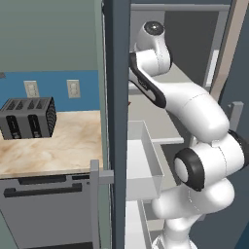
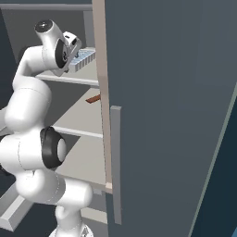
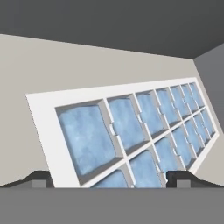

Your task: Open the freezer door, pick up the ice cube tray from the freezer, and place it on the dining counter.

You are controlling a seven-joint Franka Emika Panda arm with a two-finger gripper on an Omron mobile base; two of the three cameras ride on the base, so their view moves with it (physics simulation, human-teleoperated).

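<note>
Far left in the left base view, on the beige veined worktop [image 1: 63, 146] near its back edge: dark grey metal toaster with 4 slots [image 1: 27, 118], apart from the task. Next, the tall slate-grey freezer door [image 1: 115, 97], swung open and seen edge-on, so the white arm can reach inside the dark grey freezer with pale flat shelves [image 2: 85, 122].

Inside, on the upper shelf [image 2: 76, 79] towards its front edge: small white rectangular ice cube tray with pale blue cubes [image 2: 84, 57], lying flat, probably placed there for an easy reach. Below it, on the next shelf, a small flat brown bar [image 2: 93, 99], well apart from the tray.

In the hand view, the ice cube tray [image 3: 131, 131] very close: white glossy rim, thin dividers, 2 rows of frosty, slightly rough blue cubes. Two-finger gripper [image 3: 112, 180] with jaws wide apart, 1 dark tip at each side of the tray's near end, nothing clamped yet. Likely lined up so for closing across the tray's width.
</note>
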